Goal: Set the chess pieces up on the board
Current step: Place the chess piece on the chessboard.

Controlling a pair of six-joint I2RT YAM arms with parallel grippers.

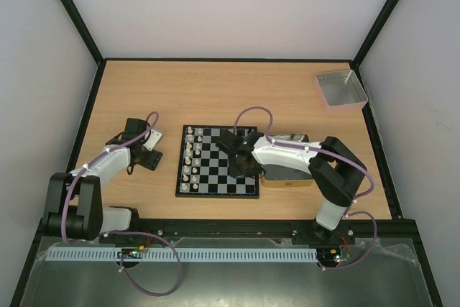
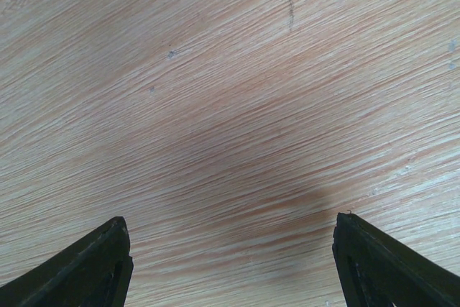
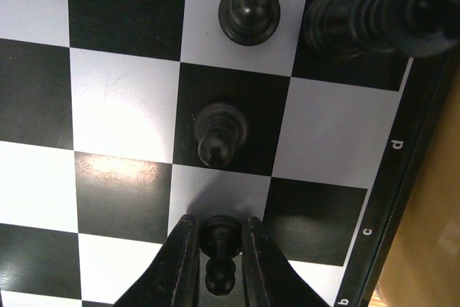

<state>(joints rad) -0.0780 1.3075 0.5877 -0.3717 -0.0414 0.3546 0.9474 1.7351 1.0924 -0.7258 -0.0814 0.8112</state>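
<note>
The board [image 1: 218, 161] lies mid-table with several whitish-silver pieces [image 1: 189, 156] in its two left columns. My right gripper [image 1: 241, 165] hangs over the board's right side; in the right wrist view it [image 3: 219, 239] is shut on a black pawn [image 3: 220, 253], just above a white square. Two more black pawns [image 3: 219, 133] [image 3: 248, 11] stand on squares beyond it, and a taller black piece [image 3: 374, 12] stands by the board's edge. My left gripper [image 1: 141, 157] is open and empty over bare wood left of the board; its fingertips [image 2: 108, 249] show only table.
A gold-tan tin [image 1: 287, 177] lies under my right arm, against the board's right edge. A grey square tray [image 1: 341, 89] sits at the back right corner. The table is walled by a dark frame.
</note>
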